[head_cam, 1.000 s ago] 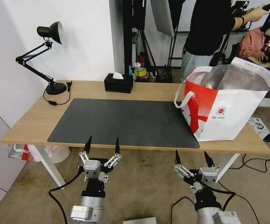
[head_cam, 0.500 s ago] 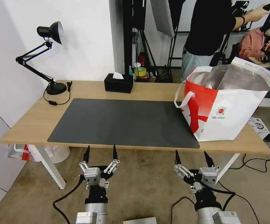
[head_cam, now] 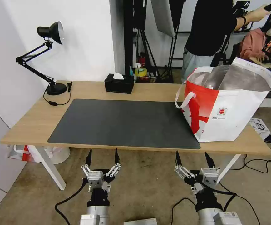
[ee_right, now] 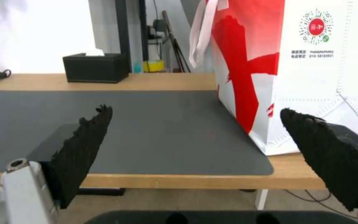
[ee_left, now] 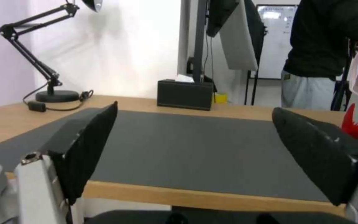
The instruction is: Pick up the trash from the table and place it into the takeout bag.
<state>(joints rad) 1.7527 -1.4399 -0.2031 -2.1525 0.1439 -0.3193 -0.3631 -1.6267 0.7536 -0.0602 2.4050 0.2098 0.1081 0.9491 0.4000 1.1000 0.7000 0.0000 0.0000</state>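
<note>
The trash is out of view. The takeout bag (head_cam: pixel 232 106), white with a red pattern and foil lining, stands open on the right end of the table (head_cam: pixel 32 122), partly on the dark grey mat (head_cam: pixel 123 122). My left gripper (head_cam: pixel 103 150) is open and holds nothing; it hangs just off the table's front edge, left of centre. My right gripper (head_cam: pixel 191 153) is also open with nothing in it, just off the front edge in front of the bag. From the left wrist, the left gripper (ee_left: pixel 195 107) faces across the mat. The right gripper (ee_right: pixel 195 109) sees the takeout bag (ee_right: pixel 311 77) close ahead.
A black tissue box (head_cam: pixel 119 83) sits at the table's back edge and a black desk lamp (head_cam: pixel 49 56) at the back left corner. A person stands behind the bag. Cables (head_cam: pixel 257 162) and a small box (head_cam: pixel 260 126) lie on the floor at right.
My left gripper has come down in front of the table's front edge. The right gripper and the bag have not moved.
</note>
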